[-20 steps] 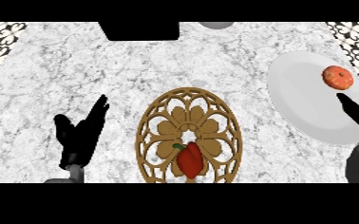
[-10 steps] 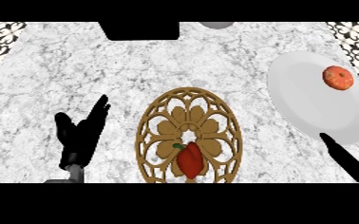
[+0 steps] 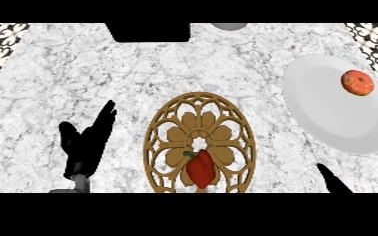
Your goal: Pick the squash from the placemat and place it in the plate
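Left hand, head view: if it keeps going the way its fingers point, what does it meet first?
The left hand points up and slightly right over bare counter. It likely passes left of the placemat; first in line looks like the black block at the far edge. Heights are unclear.

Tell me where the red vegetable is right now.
In the head view, the red vegetable lies low on the round brown placemat, bottom centre, between both hands.

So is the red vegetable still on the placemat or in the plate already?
On the placemat: the red vegetable lies on the placemat's near part; the plate holds only an orange fruit.
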